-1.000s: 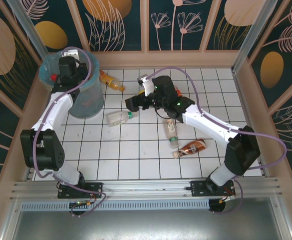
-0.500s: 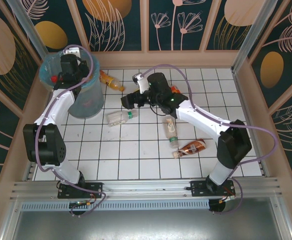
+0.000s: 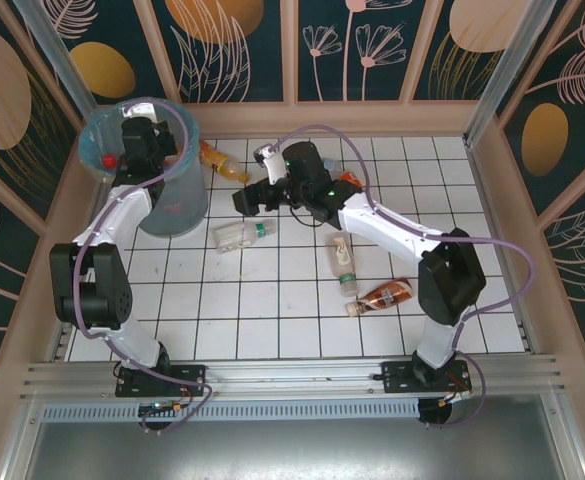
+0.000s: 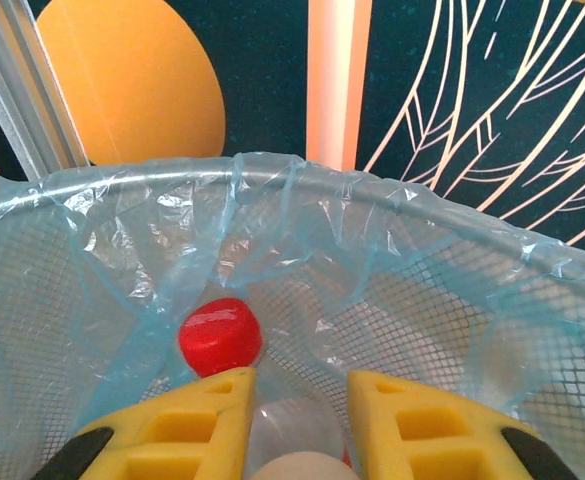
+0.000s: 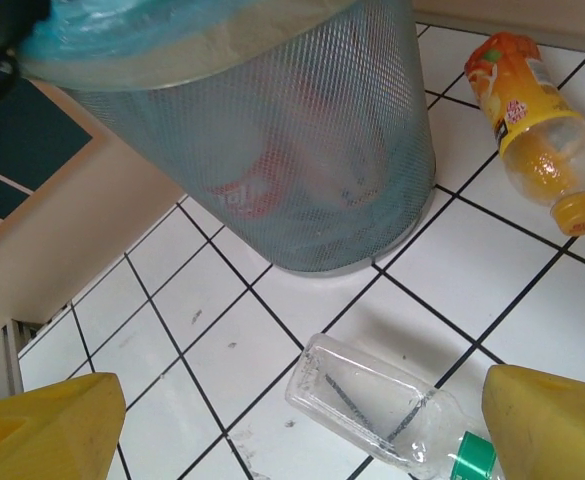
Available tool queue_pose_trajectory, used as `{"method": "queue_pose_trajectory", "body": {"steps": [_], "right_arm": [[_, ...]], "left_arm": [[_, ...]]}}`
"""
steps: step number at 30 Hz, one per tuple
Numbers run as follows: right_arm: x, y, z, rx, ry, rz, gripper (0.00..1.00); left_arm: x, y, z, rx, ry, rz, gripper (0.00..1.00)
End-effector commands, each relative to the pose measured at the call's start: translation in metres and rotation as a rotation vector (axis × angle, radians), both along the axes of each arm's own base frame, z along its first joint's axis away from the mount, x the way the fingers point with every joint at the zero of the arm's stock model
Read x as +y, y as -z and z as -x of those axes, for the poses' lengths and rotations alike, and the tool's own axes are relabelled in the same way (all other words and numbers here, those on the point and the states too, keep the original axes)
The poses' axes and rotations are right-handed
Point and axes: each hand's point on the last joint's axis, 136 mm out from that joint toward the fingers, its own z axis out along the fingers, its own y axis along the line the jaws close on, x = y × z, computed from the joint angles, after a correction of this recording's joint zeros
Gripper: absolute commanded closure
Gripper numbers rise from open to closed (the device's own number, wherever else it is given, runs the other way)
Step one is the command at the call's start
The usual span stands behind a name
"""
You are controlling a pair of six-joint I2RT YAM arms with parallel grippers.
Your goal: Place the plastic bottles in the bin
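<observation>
Over the last second my right tool point(image 5: 302, 380) had swung left toward the bin point(image 3: 175, 205), still spread wide above the green-capped bottle point(image 5: 372, 405) lying on the bench point(image 3: 272, 300). The left tool point(image 4: 300, 385) hung inside the bin's rim with a pale bottle point(image 4: 292, 430) between its fingers; I couldn't tell whether it gripped.

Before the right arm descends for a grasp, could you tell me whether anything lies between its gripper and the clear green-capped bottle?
Nothing visible does. The open right gripper frames the clear bottle lying on bare tile; the orange bottle and the bin sit farther off, beyond it.
</observation>
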Motion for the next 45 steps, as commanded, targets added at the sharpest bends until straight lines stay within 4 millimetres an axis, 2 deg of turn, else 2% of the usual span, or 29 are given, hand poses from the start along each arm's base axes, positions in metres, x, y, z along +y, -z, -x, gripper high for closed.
{"method": "queue_pose_trajectory", "body": {"steps": [1, 2, 3, 6, 7, 9, 11, 13, 17, 22, 26, 29, 32, 38, 45], "right_arm": [[0.012, -0.019, -0.007, -0.019, -0.008, -0.046, 0.07], [0.014, -0.020, -0.011, -0.021, -0.006, -0.050, 0.07], [0.016, -0.020, -0.017, -0.022, 0.000, -0.055, 0.07], [0.019, -0.017, -0.036, -0.007, 0.019, -0.059, 0.07], [0.019, -0.015, -0.043, 0.001, 0.027, -0.056, 0.07], [0.018, -0.011, -0.053, 0.006, 0.038, -0.046, 0.07], [0.016, -0.006, -0.062, 0.005, 0.054, -0.042, 0.07], [0.012, 0.002, -0.074, 0.000, 0.078, -0.039, 0.07], [0.003, 0.026, -0.098, -0.009, 0.131, -0.033, 0.08], [-0.003, 0.066, -0.136, 0.011, 0.200, -0.003, 0.15], [-0.007, 0.093, -0.161, 0.041, 0.248, 0.011, 0.21], [-0.006, 0.112, -0.172, 0.073, 0.263, 0.004, 0.24], [0.005, 0.128, -0.175, 0.113, 0.224, -0.018, 0.28], [0.022, 0.156, -0.179, 0.176, 0.178, -0.047, 0.33], [0.039, 0.169, -0.177, 0.227, 0.120, -0.126, 0.33]], "left_arm": [[-0.011, 0.157, 0.059, 0.578, 0.073, -0.009, 1.00], [-0.012, 0.143, 0.054, 0.547, 0.078, -0.002, 0.99], [-0.014, 0.126, 0.048, 0.515, 0.080, 0.008, 0.91], [-0.018, 0.080, 0.036, 0.420, 0.091, 0.035, 0.60], [-0.018, 0.058, 0.036, 0.374, 0.091, 0.041, 0.50], [-0.017, 0.032, 0.035, 0.324, 0.088, 0.039, 0.37], [-0.013, 0.011, 0.037, 0.288, 0.067, 0.028, 0.28], [-0.009, -0.010, 0.041, 0.255, 0.049, 0.014, 0.22], [0.001, -0.051, 0.057, 0.175, -0.004, -0.008, 0.19], [0.001, -0.107, 0.091, -0.002, 0.001, 0.021, 0.17], [-0.017, -0.121, 0.111, -0.083, 0.105, 0.061, 0.16], [-0.034, -0.119, 0.119, -0.087, 0.201, 0.082, 0.16], [-0.045, -0.117, 0.127, -0.107, 0.265, 0.097, 0.16], [-0.047, -0.111, 0.139, -0.167, 0.280, 0.111, 0.16], [-0.045, -0.097, 0.146, -0.176, 0.272, 0.109, 0.16]]}}
